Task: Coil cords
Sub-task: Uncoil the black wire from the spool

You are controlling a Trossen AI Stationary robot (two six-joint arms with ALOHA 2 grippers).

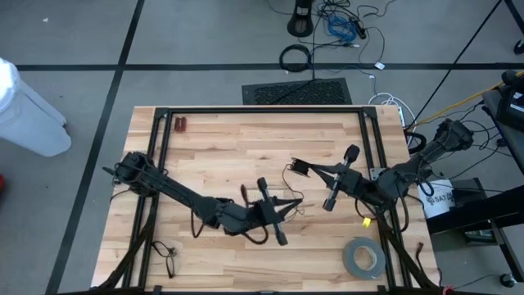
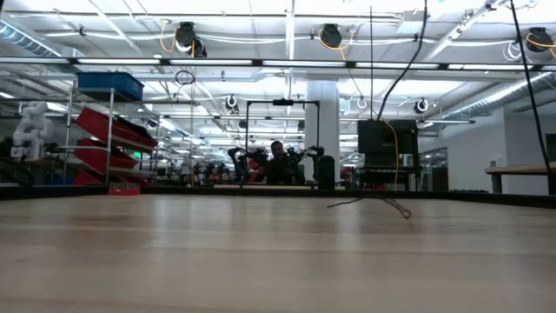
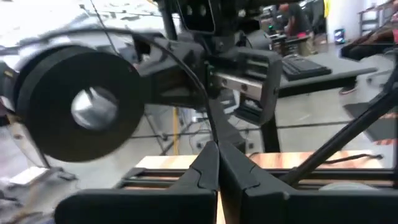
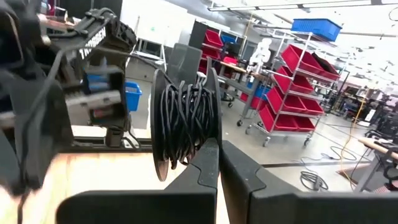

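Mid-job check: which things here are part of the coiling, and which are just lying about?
Job: cord bundle, in right tool; loose strand, in left tool.
Lying about: grey tape roll; red item; yellow scrap.

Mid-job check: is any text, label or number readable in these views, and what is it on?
"SAT": start of a print on the white bucket right of the table; the rest is unreadable.
White lettering on the left arm, right wrist view: too blurred to read.
Nothing else legible.
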